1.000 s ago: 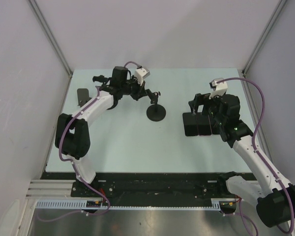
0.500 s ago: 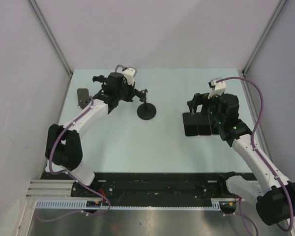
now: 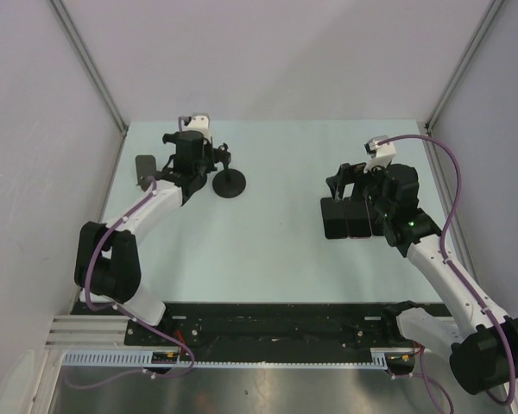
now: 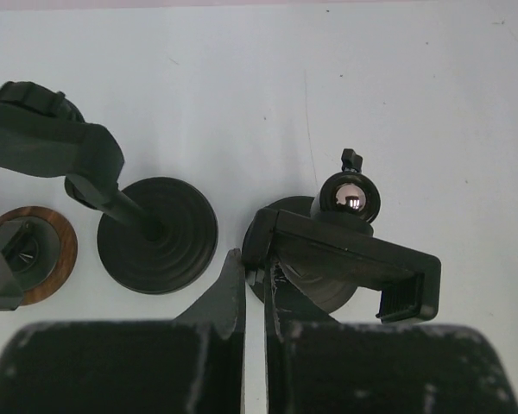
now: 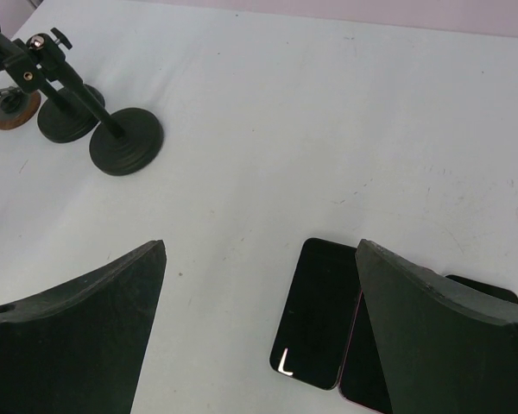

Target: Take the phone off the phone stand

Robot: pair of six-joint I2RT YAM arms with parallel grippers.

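Note:
Three dark phones [image 3: 346,219] lie flat side by side on the table's right; all three show in the right wrist view [image 5: 318,314]. My right gripper [image 3: 354,188] hovers well above them, open and empty [image 5: 261,248]. The black phone stand [image 3: 230,184], with a round base and an empty clamp, sits at the back left. My left gripper [image 3: 204,157] is shut on one end of its clamp bracket [image 4: 344,257], fingertips pinched together [image 4: 252,264]. The stand's ball joint [image 4: 349,195] sits above its base.
A second black stand [image 4: 156,235] and a brown-ringed base [image 4: 33,252] sit just left of the held stand, near the table's left edge [image 3: 145,169]. All three stands show far off in the right wrist view [image 5: 126,147]. Walls enclose the table on three sides.
My left gripper has moved the stand left and toward the back, next to the other stands. The right arm and the phones have stayed put.

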